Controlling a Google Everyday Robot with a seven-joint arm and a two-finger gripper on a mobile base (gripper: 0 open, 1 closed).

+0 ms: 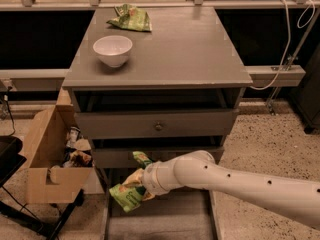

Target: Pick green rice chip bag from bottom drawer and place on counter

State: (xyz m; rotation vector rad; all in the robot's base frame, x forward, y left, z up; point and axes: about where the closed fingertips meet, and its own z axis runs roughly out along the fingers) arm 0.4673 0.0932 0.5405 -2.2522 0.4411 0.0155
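My gripper (136,184) is shut on the green rice chip bag (127,194), a glossy green snack bag with tan chip pictures. It holds the bag above the open bottom drawer (165,219), in front of the second drawer's front. The white arm comes in from the lower right and hides the fingers' far side. The counter (185,49) is the flat grey cabinet top above.
A white bowl (113,50) stands on the counter's left side. A paler green bag (131,18) lies at its back edge. An open cardboard box (50,159) with clutter sits on the floor left of the cabinet. The knobbed drawer (158,125) is shut.
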